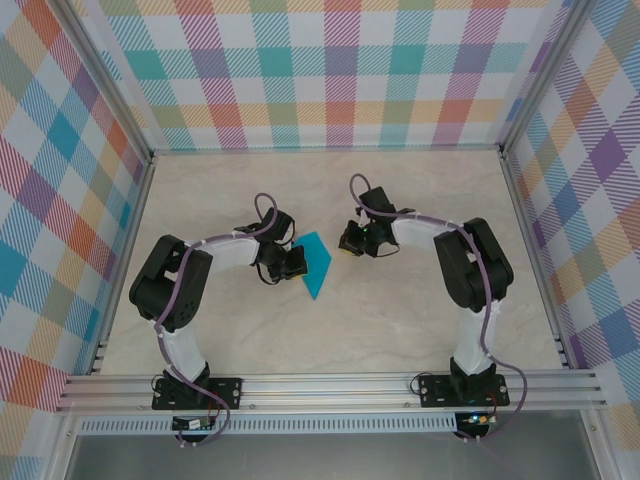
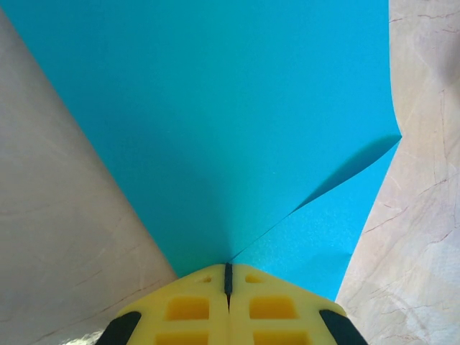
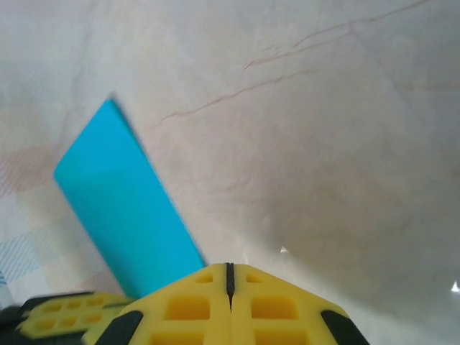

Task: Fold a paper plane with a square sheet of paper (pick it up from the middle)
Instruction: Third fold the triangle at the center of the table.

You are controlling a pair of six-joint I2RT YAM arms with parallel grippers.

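Note:
The teal-blue sheet of paper (image 1: 318, 265) is folded over on itself and lying at the middle of the table. In the left wrist view the sheet of paper (image 2: 215, 122) fans out from my jaws, with a crease running up to the right and a lower flap (image 2: 330, 237). My left gripper (image 2: 228, 269) is shut on its near edge; from above, the left gripper (image 1: 290, 265) sits at the paper's left side. My right gripper (image 1: 350, 240) hovers just right of the paper, shut with nothing in it. From the right wrist, the paper (image 3: 126, 205) lies left of the shut right gripper (image 3: 230, 269).
The pale marble tabletop (image 1: 400, 320) is bounded by metal frame rails and checked fabric walls (image 1: 330, 70). The left gripper's yellow fingers (image 3: 57, 316) show at the lower left of the right wrist view, close to the right gripper.

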